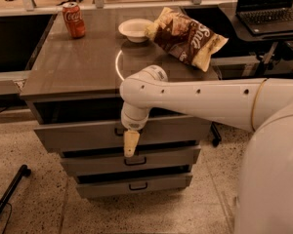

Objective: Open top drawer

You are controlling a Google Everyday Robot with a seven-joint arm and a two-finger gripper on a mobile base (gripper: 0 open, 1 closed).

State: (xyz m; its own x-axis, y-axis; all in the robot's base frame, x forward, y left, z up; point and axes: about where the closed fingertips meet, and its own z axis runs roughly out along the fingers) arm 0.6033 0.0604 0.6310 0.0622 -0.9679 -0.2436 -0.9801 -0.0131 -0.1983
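Grey top drawer [78, 136], widest front | gripper [130, 149] before its centre | jaws unclear

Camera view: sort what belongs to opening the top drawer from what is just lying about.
For the job: top drawer; gripper, hanging in front of the drawer's face.
Lying about: cola can, white bowl, chip bag, laptop, middle drawer, bottom drawer.
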